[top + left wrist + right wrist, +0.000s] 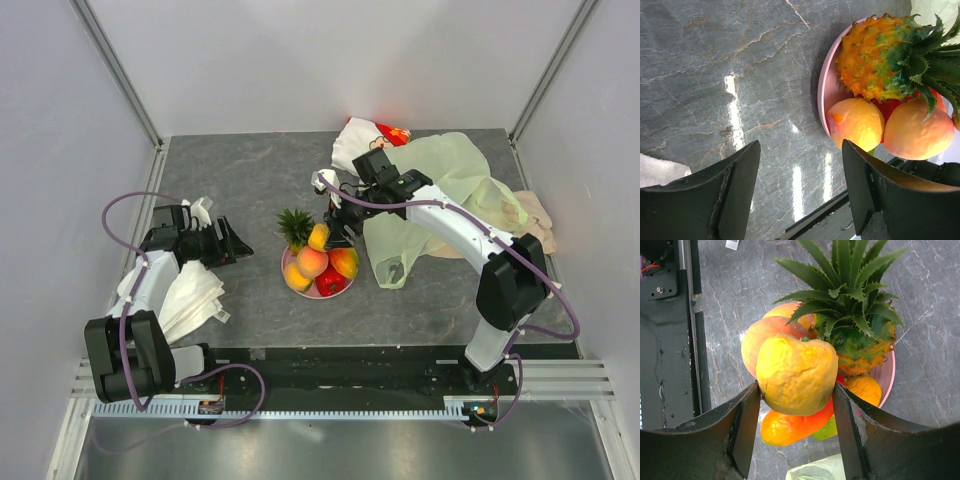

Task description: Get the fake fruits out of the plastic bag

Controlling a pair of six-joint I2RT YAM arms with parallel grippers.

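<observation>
Several fake fruits lie piled on a pink plate [318, 296]: a pineapple [295, 228] with a green crown, a peach [312, 262], a yellow-red mango [344, 262] and a red piece [330, 282]. My right gripper [796, 390] hangs just above the pile, shut on a yellow fruit [797, 372] that touches both fingers. The pale-green plastic bag [450, 190] lies crumpled behind and to the right of the plate, under the right arm. My left gripper [801, 150] stands open and empty to the left of the plate [822, 90], pointing at the pineapple [875, 55].
A white cloth [190, 295] lies beside the left arm. A white-and-red pouch [375, 130] sits at the back, and a beige cloth [535, 215] at the right edge. A corner of the bag [815, 472] shows beneath the right fingers.
</observation>
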